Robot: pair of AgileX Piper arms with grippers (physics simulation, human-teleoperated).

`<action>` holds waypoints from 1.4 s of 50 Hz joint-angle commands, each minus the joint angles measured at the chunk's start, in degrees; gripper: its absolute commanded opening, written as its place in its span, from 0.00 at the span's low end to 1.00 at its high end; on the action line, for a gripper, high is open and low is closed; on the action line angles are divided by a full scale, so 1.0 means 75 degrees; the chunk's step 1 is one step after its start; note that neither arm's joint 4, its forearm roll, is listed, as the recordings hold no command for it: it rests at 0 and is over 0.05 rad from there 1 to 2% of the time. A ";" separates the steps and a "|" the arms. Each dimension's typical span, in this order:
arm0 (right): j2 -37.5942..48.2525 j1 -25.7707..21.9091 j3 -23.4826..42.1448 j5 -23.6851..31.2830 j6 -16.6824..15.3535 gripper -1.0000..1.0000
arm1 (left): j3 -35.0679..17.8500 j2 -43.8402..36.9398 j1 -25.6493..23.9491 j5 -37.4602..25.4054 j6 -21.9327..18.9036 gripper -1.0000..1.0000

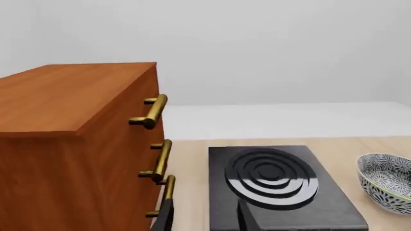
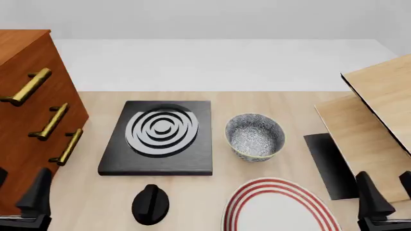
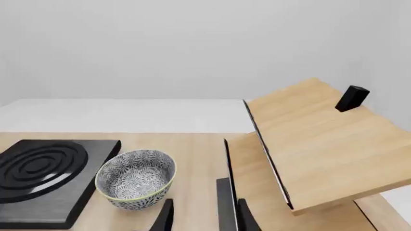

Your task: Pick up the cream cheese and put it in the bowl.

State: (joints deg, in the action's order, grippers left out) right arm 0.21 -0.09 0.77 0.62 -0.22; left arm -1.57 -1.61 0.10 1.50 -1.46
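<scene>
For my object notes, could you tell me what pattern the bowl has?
The bowl has a dense dark-blue-and-white leafy pattern and a pale yellowish rim, clearest in the right wrist view.

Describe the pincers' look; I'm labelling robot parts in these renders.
Both are plain matte black. The left pincer and right pincer each show tapered, blade-like fingers on a blocky black base. No cables, markings or other colours are visible.

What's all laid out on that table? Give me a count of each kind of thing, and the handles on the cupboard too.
Patterned bowl: 1
Red-ringed plate: 1
Black stove slab with ring burner: 1
Black knob: 1
Wooden drawer cabinet: 1
Brass handles on it: 3
Light wooden shelf unit: 1
Total: 9

No cream cheese box shows in any view.
</scene>
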 commanded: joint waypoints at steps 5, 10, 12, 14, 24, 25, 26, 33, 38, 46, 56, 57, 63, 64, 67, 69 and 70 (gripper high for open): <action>0.0337 -0.0128 -0.0092 -0.0375 -0.0089 1.00 | 0.0177 0.0158 -0.0014 -0.0186 0.0195 1.00; 0.0495 -0.0391 -0.0079 -0.0478 -0.0257 1.00 | 0.0177 0.0159 -0.0013 -0.0185 0.0198 1.00; 0.0534 -0.0481 -0.0053 -0.0485 -0.0315 1.00 | 0.0177 0.0159 -0.0013 -0.0186 0.0196 1.00; 0.0617 -0.0731 0.0064 -0.0422 -0.0457 1.00 | 0.0177 0.0158 -0.0014 -0.0186 0.0195 1.00; 0.1480 -0.2380 0.0980 0.0139 -0.1547 1.00 | 0.0177 0.0158 -0.0015 -0.0185 0.0198 1.00; 0.1553 -0.2510 0.1082 0.0218 -0.1518 1.00 | 0.0177 0.0159 -0.0014 -0.0185 0.0193 1.00; 0.1553 -0.2510 0.1083 0.0219 -0.1518 1.00 | 0.0177 0.0159 -0.0014 -0.0186 0.0193 1.00; 0.2421 -0.3537 0.1777 0.0650 -0.1895 1.00 | 0.0177 0.0159 -0.0015 -0.0185 0.0195 1.00; 0.2997 -0.4183 0.2115 0.0763 -0.2065 1.00 | 0.0177 0.0159 -0.0014 -0.0185 0.0196 1.00; 0.3699 -0.4996 0.2387 0.0730 -0.1920 1.00 | 0.0177 0.0160 -0.0013 -0.0185 0.0197 1.00; 0.4774 -0.6112 0.2727 0.0625 -0.1874 1.00 | 0.0177 0.0158 -0.0013 -0.0186 0.0195 1.00; 0.4883 -0.6166 0.2730 0.0589 -0.1915 1.00 | 0.0177 0.0158 -0.0014 -0.0186 0.0196 1.00; 0.5448 -0.6711 0.2867 0.0398 -0.1813 1.00 | 0.0177 0.0164 -0.0007 -0.0185 0.0203 1.00; 0.5555 -0.6789 0.2871 0.0353 -0.1849 1.00 | 0.0177 0.0163 -0.0010 -0.0185 0.0205 1.00; 0.5727 -0.6919 0.2927 0.0298 -0.1825 1.00 | 0.0177 0.0159 -0.0014 -0.0185 0.0197 1.00; 0.5944 -0.7105 0.2959 0.0215 -0.1855 1.00 | 0.0177 0.0158 -0.0015 -0.0186 0.0194 1.00; 0.6064 -0.7175 0.3013 0.0194 -0.1835 1.00 | 0.0177 0.0159 -0.0013 -0.0186 0.0195 1.00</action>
State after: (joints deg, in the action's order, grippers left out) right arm 38.92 -48.00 21.44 3.70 -14.13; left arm -0.25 -0.42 0.01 0.11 0.02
